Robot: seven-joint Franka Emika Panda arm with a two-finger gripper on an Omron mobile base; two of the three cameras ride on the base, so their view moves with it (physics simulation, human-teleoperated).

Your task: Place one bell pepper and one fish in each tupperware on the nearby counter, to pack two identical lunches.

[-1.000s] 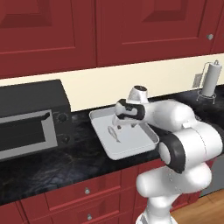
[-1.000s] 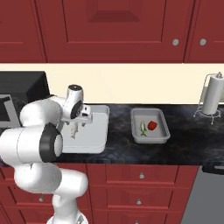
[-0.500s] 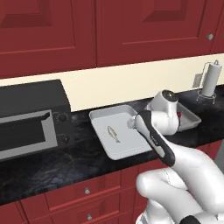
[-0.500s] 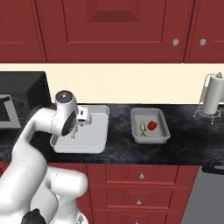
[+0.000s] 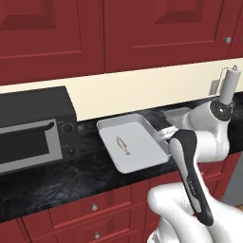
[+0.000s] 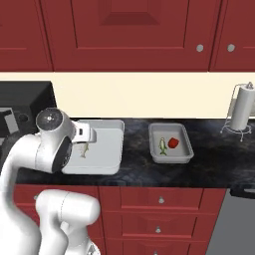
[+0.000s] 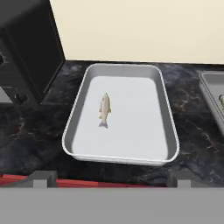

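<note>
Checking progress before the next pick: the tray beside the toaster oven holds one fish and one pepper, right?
Not quite. The tupperware beside the toaster oven holds just one fish, no pepper, as the hand view shows. The red bell pepper lies in the other tray.

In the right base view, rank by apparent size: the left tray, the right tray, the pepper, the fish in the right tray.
1. Left tray, though the arm hides part of it.
2. Right tray.
3. and 4. Pepper and fish: too close to rank; the fish is longer, the pepper bulkier.
</note>
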